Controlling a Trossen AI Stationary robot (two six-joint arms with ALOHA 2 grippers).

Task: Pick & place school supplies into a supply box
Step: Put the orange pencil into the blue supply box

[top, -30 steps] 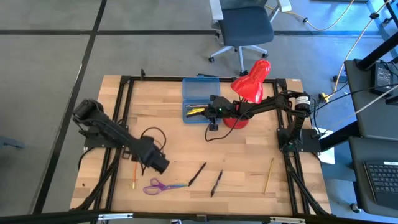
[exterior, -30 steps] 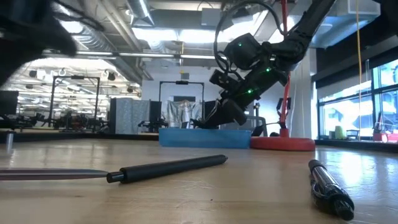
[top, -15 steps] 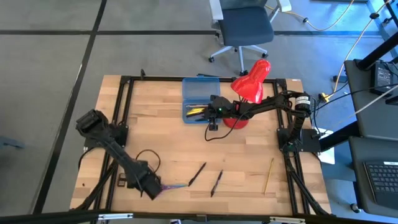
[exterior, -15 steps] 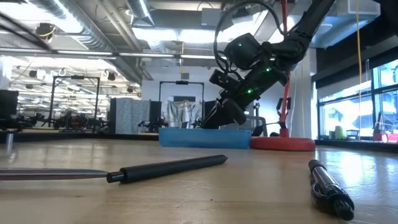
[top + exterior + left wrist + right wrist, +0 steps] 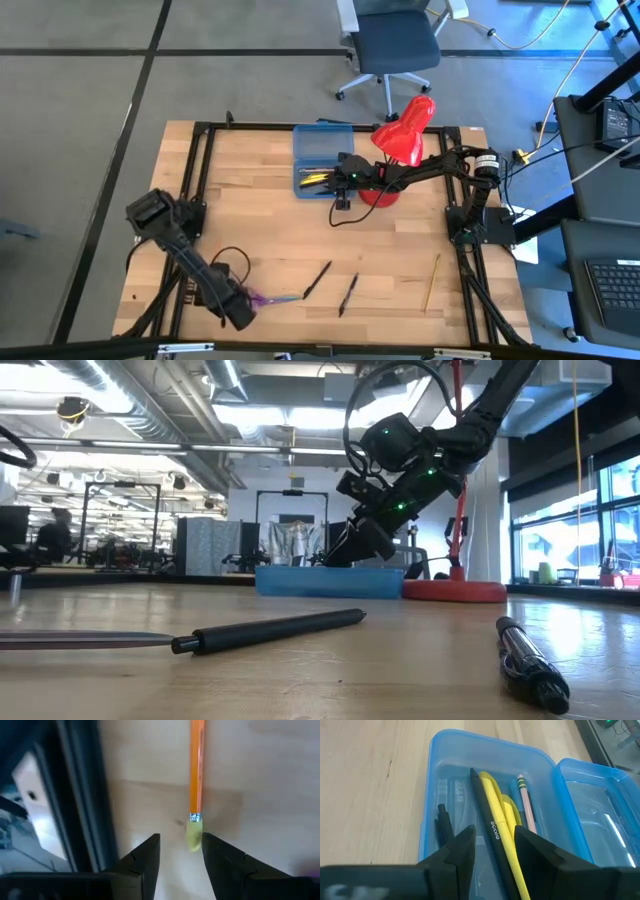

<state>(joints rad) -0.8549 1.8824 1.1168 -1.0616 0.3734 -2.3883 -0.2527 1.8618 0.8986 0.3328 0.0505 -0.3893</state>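
Your left gripper (image 5: 177, 855) hangs spread over the orange pencil's (image 5: 196, 770) eraser end near the table's front-left corner, lined up to close on it. Your right gripper (image 5: 492, 847) hovers, fingers apart and empty, over the open supply box (image 5: 322, 160) at the back, which already holds several pens and pencils.

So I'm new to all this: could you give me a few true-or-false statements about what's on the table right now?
1. The blue pencil case lies open with pens inside. True.
2. The left gripper clamps the orange pencil. False: its open fingers flank the pencil's eraser end.
3. The right gripper hovers over the case. True.
4. Every pen is already boxed. False: two black pens and a tan pencil lie on the table.
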